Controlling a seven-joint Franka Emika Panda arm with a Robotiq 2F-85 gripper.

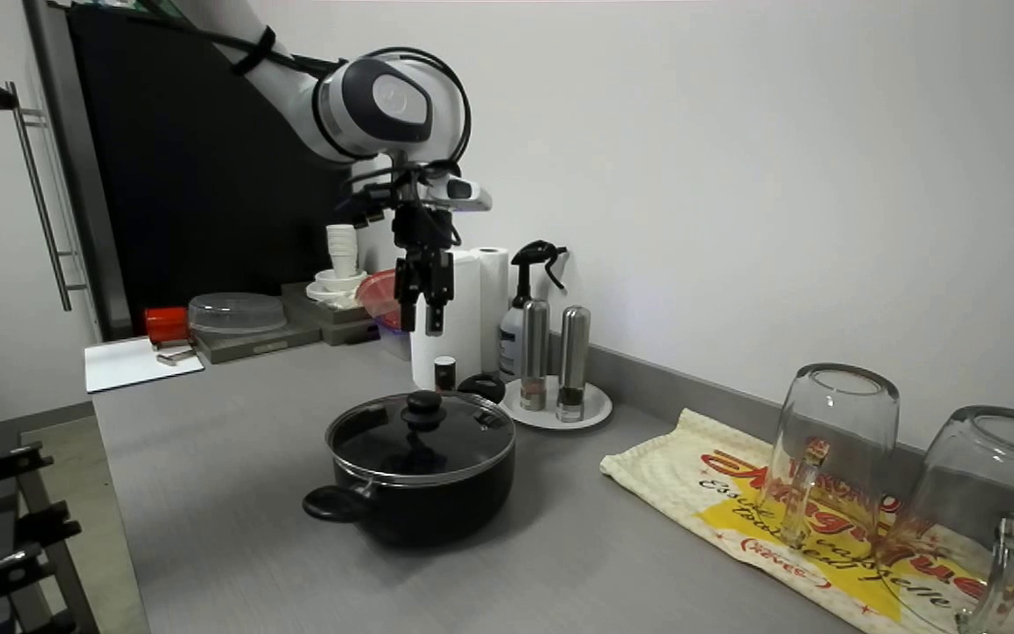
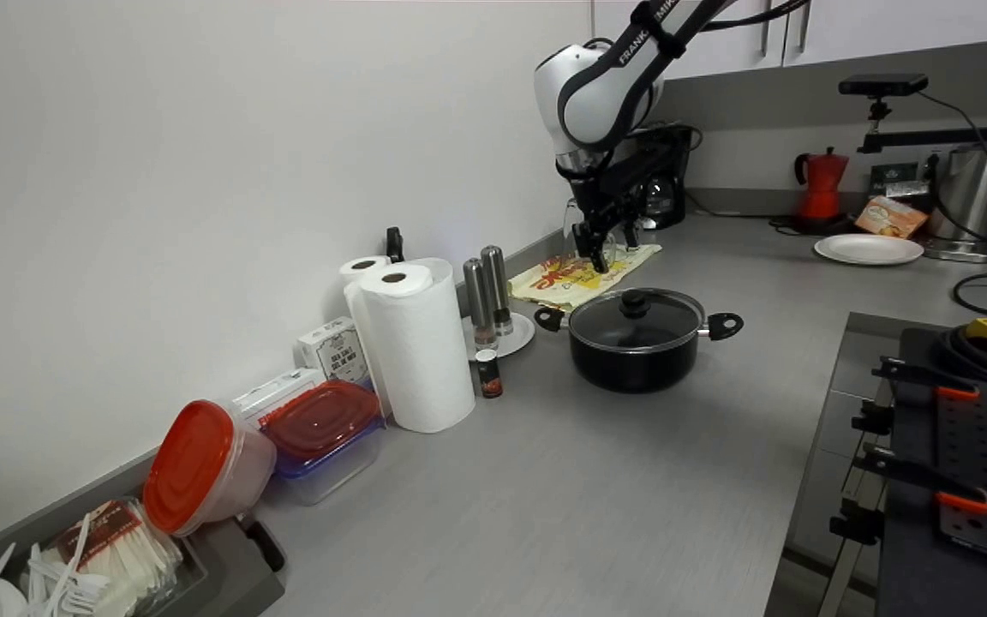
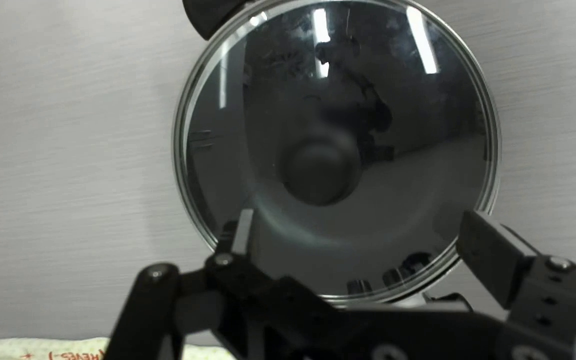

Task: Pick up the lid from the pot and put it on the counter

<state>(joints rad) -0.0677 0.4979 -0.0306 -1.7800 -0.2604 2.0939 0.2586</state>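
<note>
Treat current step as approach, i.e. pre-grasp; rate lift & transfer as not yet done. Locate lid (image 1: 456, 442) seated on pot (image 1: 437, 513), w/ knob (image 2: 634, 303) upright at ctr. Locate pot on surface (image 2: 579, 514), near mills (image 1: 575, 352). Note gripper (image 3: 358, 216) spread wide, w/ nothing in grasp, above lid level & apart from knob. Regard exact lateral offset from knob as hard to judge.

For next move: ctr. gripper over knob, hold vert., then lower to straddle knob w/o pressing on lid. Close on knob; chk. hold prior to lift. Raise lid approx. level until free of pot, then move sideways & set down flat on surface beside pot. Caution: avoid partial grip (poss. slip), avoid tilting lid.
</note>
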